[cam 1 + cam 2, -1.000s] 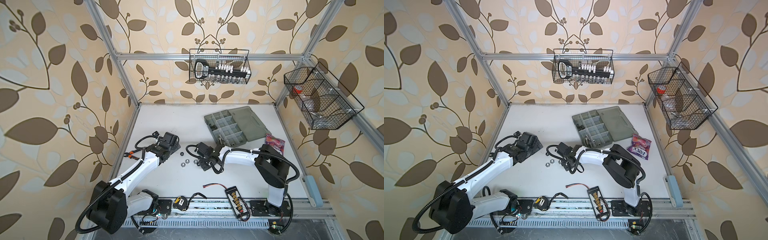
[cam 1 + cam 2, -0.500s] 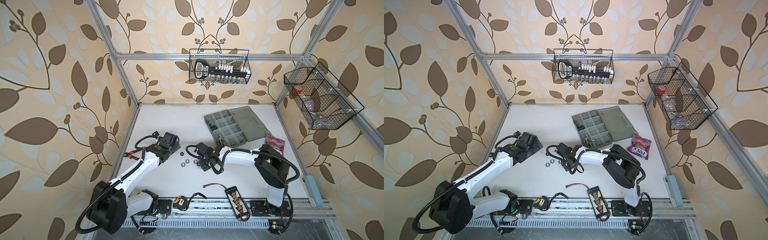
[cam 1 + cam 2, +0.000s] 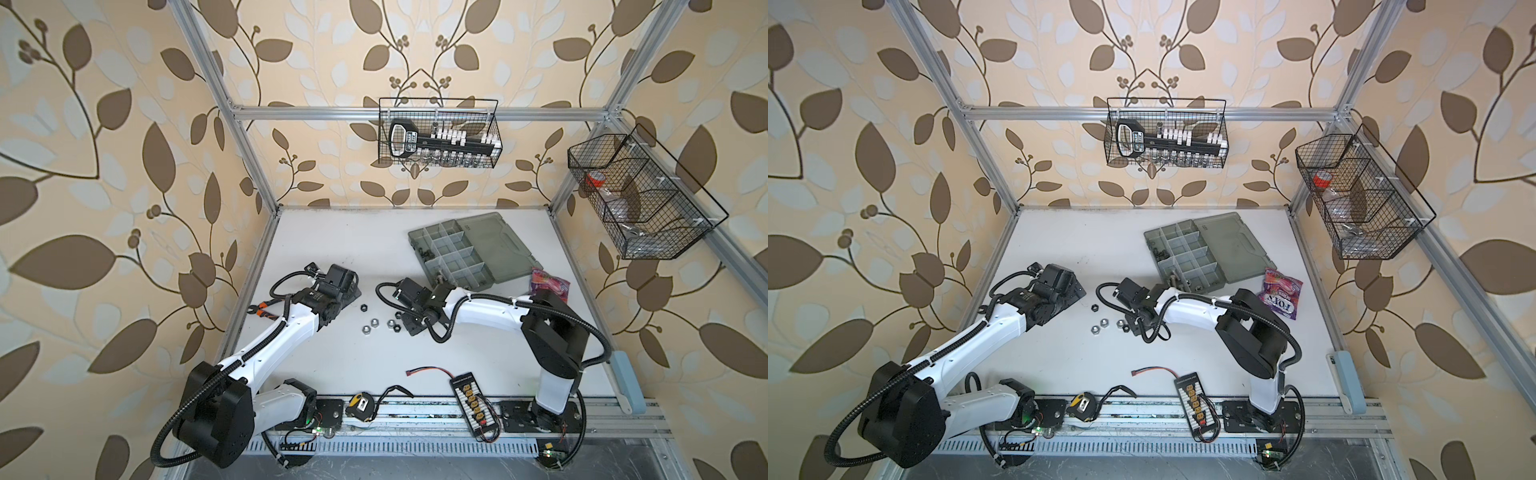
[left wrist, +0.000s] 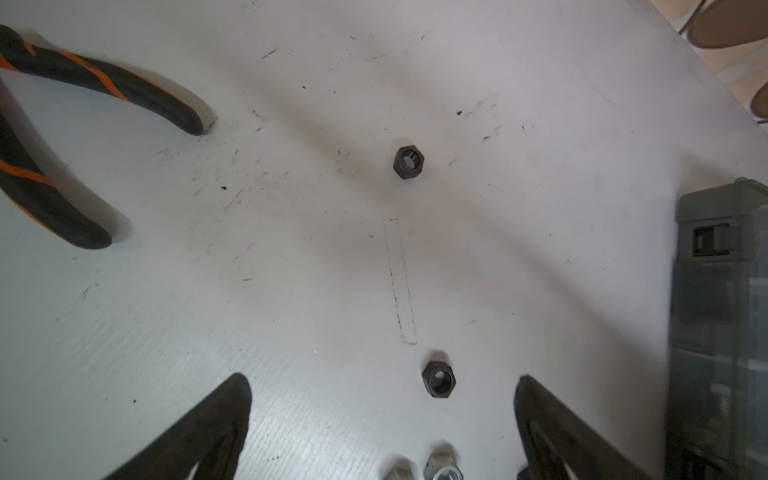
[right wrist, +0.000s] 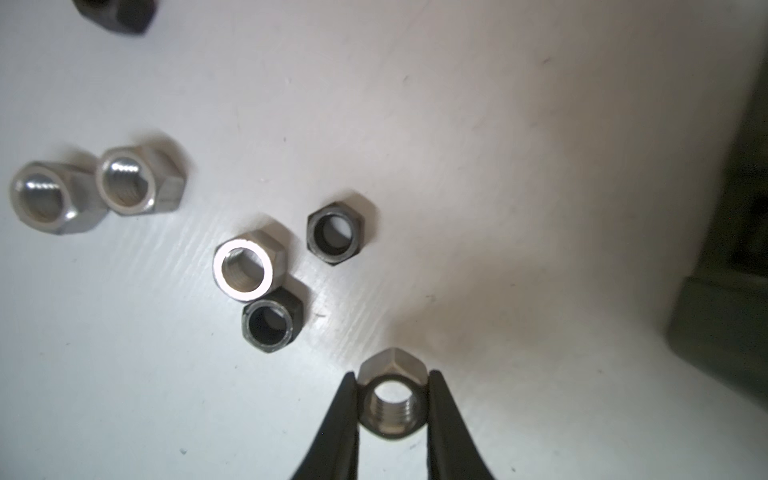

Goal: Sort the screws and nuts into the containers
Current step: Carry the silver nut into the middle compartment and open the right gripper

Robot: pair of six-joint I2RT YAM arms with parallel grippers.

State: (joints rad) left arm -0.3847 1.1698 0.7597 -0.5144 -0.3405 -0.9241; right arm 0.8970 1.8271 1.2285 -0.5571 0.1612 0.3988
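The sorting is partly done: the containers (image 3: 469,270) at far right already hold some pieces. The right gripper (image 5: 392,375) pinches a silver nut (image 5: 392,409) at mid-table (image 3: 332,257), just right of several loose nuts (image 3: 375,322). The left gripper (image 4: 380,382) stands wide and empty.

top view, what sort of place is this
Likely a staged robot test booth: two robot arms on a base rail, an aluminium frame with wallpapered panels, wire baskets holding tools.
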